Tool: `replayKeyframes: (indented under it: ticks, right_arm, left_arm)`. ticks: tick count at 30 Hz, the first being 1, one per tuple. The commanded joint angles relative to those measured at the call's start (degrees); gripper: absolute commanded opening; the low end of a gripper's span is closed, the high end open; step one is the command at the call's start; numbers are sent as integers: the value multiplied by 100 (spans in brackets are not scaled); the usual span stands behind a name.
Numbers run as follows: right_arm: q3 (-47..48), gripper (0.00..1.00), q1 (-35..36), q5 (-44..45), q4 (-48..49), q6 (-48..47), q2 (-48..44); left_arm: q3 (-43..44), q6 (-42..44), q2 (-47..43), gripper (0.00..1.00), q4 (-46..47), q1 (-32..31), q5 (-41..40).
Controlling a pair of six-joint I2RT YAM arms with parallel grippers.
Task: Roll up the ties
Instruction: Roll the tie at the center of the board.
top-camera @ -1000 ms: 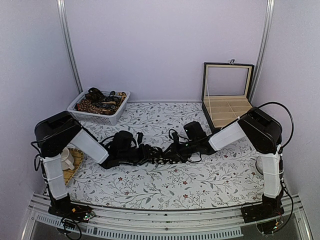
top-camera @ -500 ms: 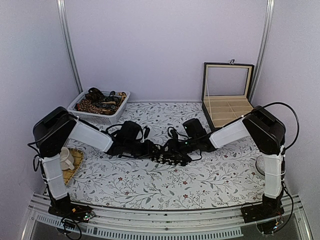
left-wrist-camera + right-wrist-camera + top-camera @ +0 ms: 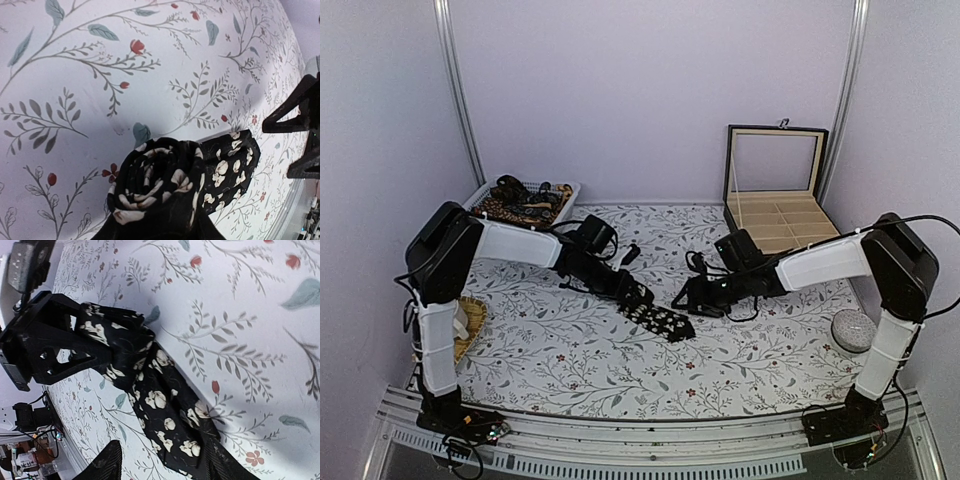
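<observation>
Black fabric necktie with pale flower print point(image 3: 658, 320) lies near the middle of the leaf-printed white table point(image 3: 580, 370) — its rolled end, at ten o'clock, clamped in the left pincer point(image 3: 632, 296); the right pincer point(image 3: 686, 302), at the tail's two o'clock, stands open.

one loose black tie point(image 3: 658, 320); one basket point(image 3: 565, 190), ties point(image 3: 520, 206) heaped inside uncountable; one box point(image 3: 775, 165); one grey disc point(image 3: 853, 328).

Rolled black floral tie point(image 3: 150, 185) — pointed tail flat on flowered tablecloth point(image 3: 100, 75)
</observation>
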Motion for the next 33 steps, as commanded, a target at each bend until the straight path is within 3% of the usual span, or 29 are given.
replayKeyframes:
  ticks: [1,12,17,20,33]
  right_arm:
    - [-262,53,71,-164,51,-66,-96]
    - [271,45,509,720,-747,-667,509]
    - [-191,40,535,-428,168,-715,57]
    - [-40,40,630,-944,234,-743,155]
    - [588,39,801,-212,-1171,-1099,1354]
  left_arm:
    - [112,550,278,26,-767,141,699]
    - [458,1057,465,28,-1160,427,1471]
    - [597,1271,533,28,-1322,455,1509]
    - [624,1334,529,28,-1313,455,1607]
    - [913,1876,581,28,-1486,460,1998]
